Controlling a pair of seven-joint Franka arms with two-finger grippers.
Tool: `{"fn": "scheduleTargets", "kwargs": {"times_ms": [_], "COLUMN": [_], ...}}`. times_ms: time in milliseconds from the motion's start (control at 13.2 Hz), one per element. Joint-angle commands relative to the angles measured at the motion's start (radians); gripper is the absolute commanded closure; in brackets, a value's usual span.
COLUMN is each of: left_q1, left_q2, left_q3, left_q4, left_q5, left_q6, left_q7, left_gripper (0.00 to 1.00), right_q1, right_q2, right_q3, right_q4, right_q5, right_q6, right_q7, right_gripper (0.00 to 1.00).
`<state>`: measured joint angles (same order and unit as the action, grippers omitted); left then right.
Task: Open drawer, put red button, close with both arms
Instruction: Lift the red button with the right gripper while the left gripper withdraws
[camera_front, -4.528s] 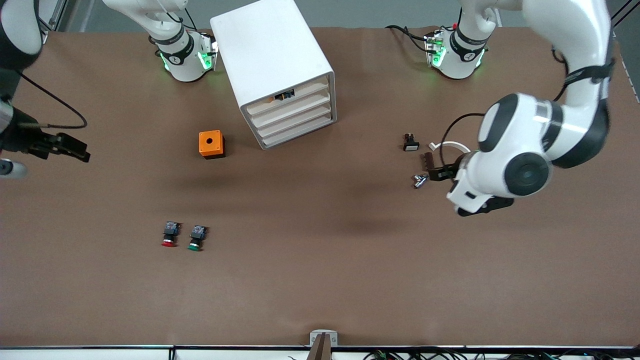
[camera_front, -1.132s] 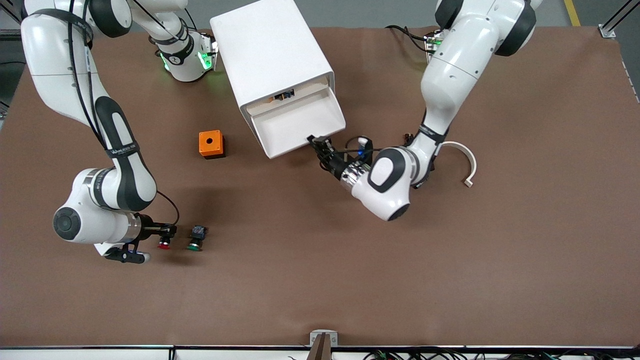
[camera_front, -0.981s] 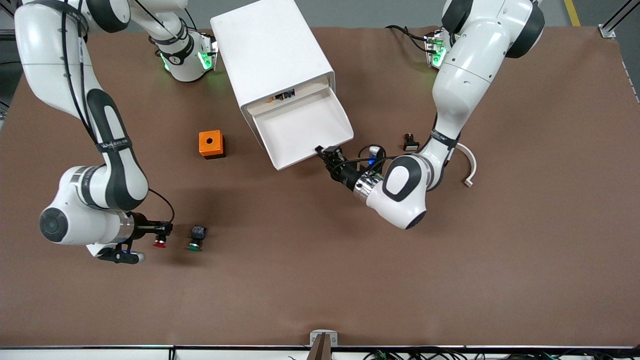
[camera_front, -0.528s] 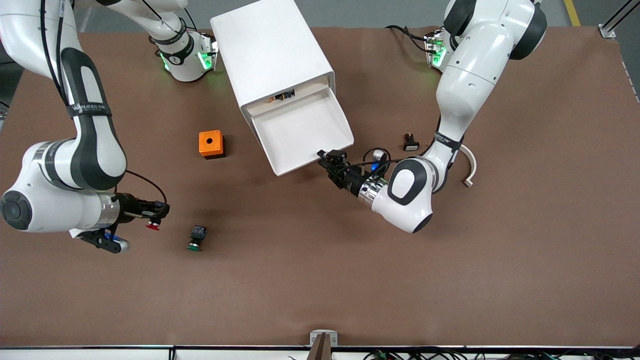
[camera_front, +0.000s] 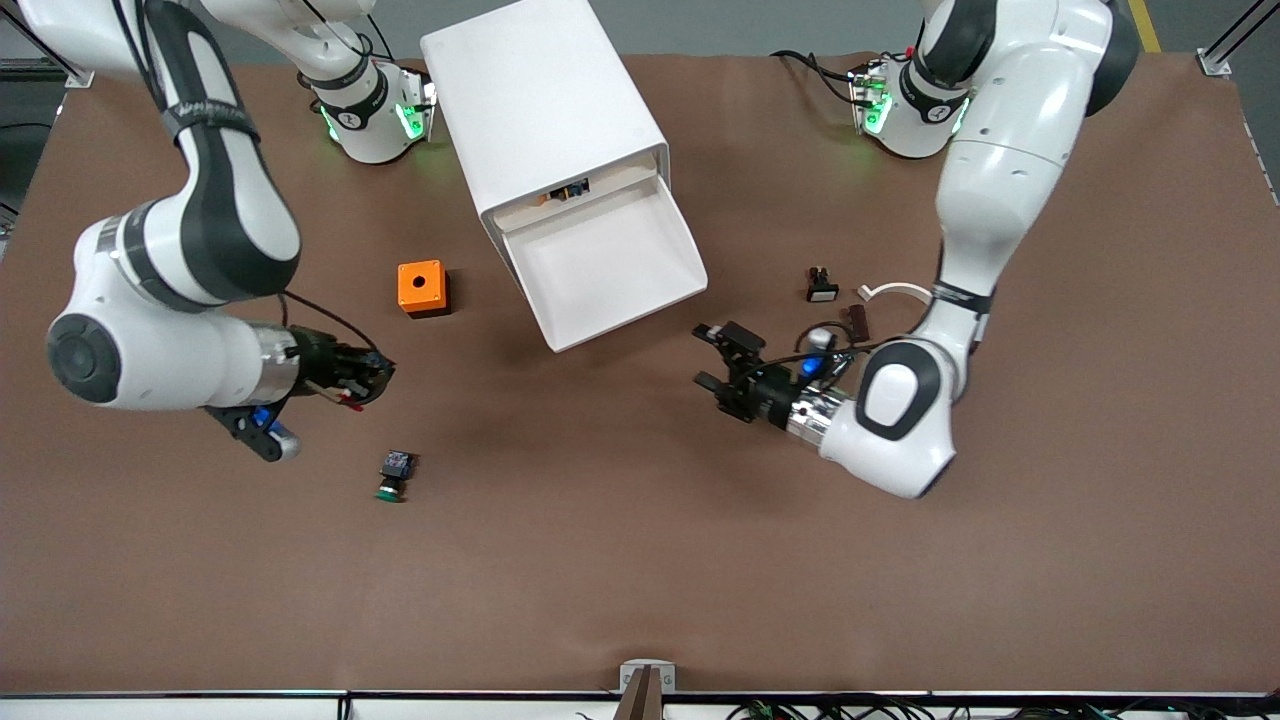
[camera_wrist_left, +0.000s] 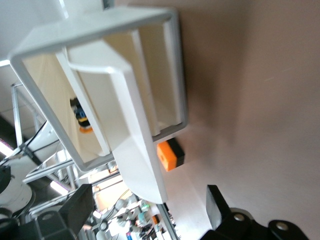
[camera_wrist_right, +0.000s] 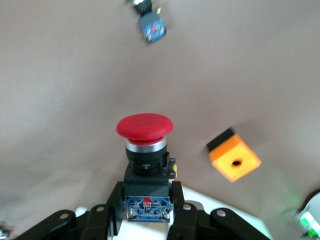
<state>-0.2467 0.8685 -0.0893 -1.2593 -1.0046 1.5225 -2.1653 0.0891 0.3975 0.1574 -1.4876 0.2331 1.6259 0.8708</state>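
Cabinet (camera_front: 545, 110) at 12 o'clock on table (camera_front: 640, 580); drawer (camera_front: 605, 270) pulled out. Left gripper (camera_front: 722, 368) wide, empty, over table off drawer's front. Right gripper (camera_front: 365, 380) clamps red button (camera_wrist_right: 145, 135) by body, over table between orange box (camera_front: 423, 288) and green button (camera_front: 392, 478). Carry high over drawer lip, lower into tray, then release.

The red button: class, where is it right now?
The red button is off the table, held in the right gripper above the brown tabletop, between the orange box and the green button.
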Motion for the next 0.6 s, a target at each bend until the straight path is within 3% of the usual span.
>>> {"fn": "scheduleTargets", "kwargs": {"times_ms": [0,226,528], "left_q1": [0.050,0.101,0.118], "left_q2": [-0.068,-0.143,-0.222], "left_q3": [-0.012,-0.012,-0.010], "left_q4": [0.018,0.020,0.018], "left_q5": [0.127,0.245,0.438], "left_q6": [-0.033,-0.039,-0.108], "left_q7": [0.027,0.134,0.347], "left_gripper": [0.01,0.01,0.01], "right_q1": [-0.006,0.000,0.029], "right_q2": [-0.052,-0.074,-0.126], "right_q3": [0.091,0.172,0.257], "right_q4": [-0.046,-0.089,-0.226], "right_q5": [0.014,0.011,0.002], "right_q6": [0.008,0.047,0.217], "right_q7": [0.187,0.344,0.549], "right_gripper": [0.99,0.99,0.99]}}
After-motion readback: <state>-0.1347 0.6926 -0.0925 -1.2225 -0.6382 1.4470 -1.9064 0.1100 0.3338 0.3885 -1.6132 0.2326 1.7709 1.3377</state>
